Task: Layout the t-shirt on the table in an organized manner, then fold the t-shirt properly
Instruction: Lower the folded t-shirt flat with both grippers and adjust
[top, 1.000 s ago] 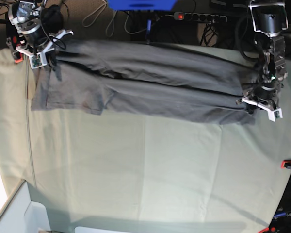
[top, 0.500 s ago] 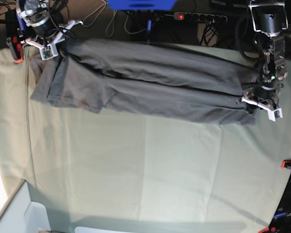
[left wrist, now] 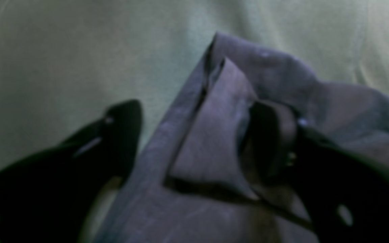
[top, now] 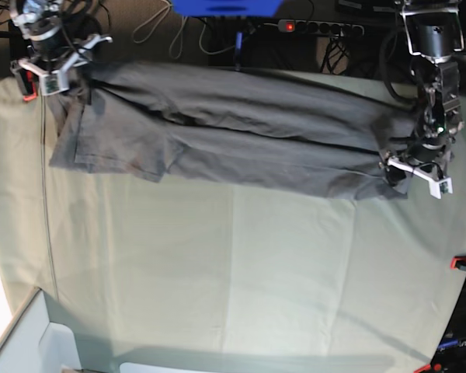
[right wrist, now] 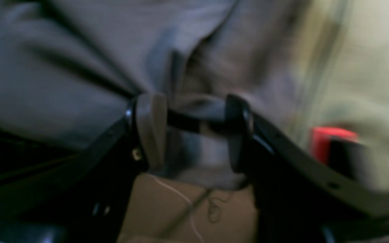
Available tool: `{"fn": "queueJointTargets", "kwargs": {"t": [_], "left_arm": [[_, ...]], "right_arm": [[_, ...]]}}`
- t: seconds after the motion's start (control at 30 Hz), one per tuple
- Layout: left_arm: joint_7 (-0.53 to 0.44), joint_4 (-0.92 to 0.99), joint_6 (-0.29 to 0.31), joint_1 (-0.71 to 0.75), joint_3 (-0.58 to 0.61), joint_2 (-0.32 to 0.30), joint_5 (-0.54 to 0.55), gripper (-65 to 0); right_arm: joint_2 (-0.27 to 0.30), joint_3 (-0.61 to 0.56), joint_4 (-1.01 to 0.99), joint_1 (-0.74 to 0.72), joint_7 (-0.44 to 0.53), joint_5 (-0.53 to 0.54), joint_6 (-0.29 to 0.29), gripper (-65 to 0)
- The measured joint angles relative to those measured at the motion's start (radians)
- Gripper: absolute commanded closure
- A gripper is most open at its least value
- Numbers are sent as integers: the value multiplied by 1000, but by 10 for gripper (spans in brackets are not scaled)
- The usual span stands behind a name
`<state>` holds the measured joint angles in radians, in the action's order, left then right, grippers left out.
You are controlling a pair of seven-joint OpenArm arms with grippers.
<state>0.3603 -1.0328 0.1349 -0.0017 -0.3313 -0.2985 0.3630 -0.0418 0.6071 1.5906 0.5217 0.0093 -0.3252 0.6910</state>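
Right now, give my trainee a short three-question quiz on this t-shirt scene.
1. True or false: the t-shirt lies bunched in a long band across the far part of the table.
2. In the left wrist view, the left gripper stands: A) open astride a folded edge of cloth, B) shut on a red clip, C) over bare table only.
3. What colour is the clip beside the right gripper in the right wrist view?

Key: 1 true. 2 A. 3 red.
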Motion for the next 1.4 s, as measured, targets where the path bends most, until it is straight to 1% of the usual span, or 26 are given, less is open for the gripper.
{"fn": "queueJointTargets", "kwargs": {"t": [0.2, 0.37, 0.43, 0.5, 0.57, 0.63, 0.73, 0.8, 0.83, 0.87, 0.93, 1.0, 1.03, 1.1, 1.17, 1.2, 1.27, 1.33, 1.4], "left_arm": [[-1, -1, 0, 1, 0, 0, 0, -521], [-6, 3, 0, 2, 0, 0, 0, -523], [-5, 2, 0, 2, 0, 0, -1, -523], [-1, 0, 5, 4, -25, 5, 1, -523], [-2, 6, 8, 4, -56, 8, 0, -522], [3, 8, 8, 4, -72, 4, 0, -522], [2, 10, 3, 4, -70, 5, -1, -521], [1, 10, 0, 3, -65, 5, -4, -516], [1, 10, 0, 4, -65, 5, -3, -499], [0, 10, 0, 3, -69, 11, -5, -465], [-11, 10, -4, 4, -74, 25, -8, -366], [-13, 10, -3, 4, -73, 31, 1, -255], [-11, 10, 6, 4, -73, 31, 2, -200], [-9, 9, 6, 3, -72, 36, 11, -112], [-9, 9, 19, 3, -72, 38, 18, -23], [-9, 9, 19, 3, -72, 38, 19, 0], [-8, 8, 19, 3, -72, 35, 19, 0], [3, -4, 17, 4, -73, 36, 13, -3], [44, -36, 17, 10, -104, 43, 11, -1]], "right_arm": [[-8, 60, 22, 0, 0, 0, 0, -289], [-8, 77, 32, -3, -2, 0, 0, -288], [-34, 81, 76, -3, -6, 18, 0, -290], [-61, 77, 129, -2, -5, 81, 0, -290], [-76, 60, 168, -3, 5, 105, 0, -291], [-81, 8, 170, -3, -6, 101, 0, -291], [-83, -82, 128, -12, -6, 100, 0, -291], [-85, -94, 67, -55, -10, 95, 0, -291], [-85, -94, 40, -73, -5, 92, 0, -291], [-83, -94, 9, -94, -3, 78, -1, -291], [-83, -79, -62, -134, -5, 24, 0, -291], [-83, -50, -129, -166, -6, 0, 0, -291], [-83, -31, -155, -177, -2, -3, 0, -291], [-82, -5, -184, -190, 16, -3, 0, -291], [-66, -6, -201, -191, 29, 2, 0, -291], [-58, -6, -204, -191, 29, 4, 0, -291], [-47, -6, -212, -191, 30, 6, 0, -291], [-47, -3, -213, -191, 29, 8, 0, -291], [-47, -2, -213, -191, 29, 8, 0, -291]]}}
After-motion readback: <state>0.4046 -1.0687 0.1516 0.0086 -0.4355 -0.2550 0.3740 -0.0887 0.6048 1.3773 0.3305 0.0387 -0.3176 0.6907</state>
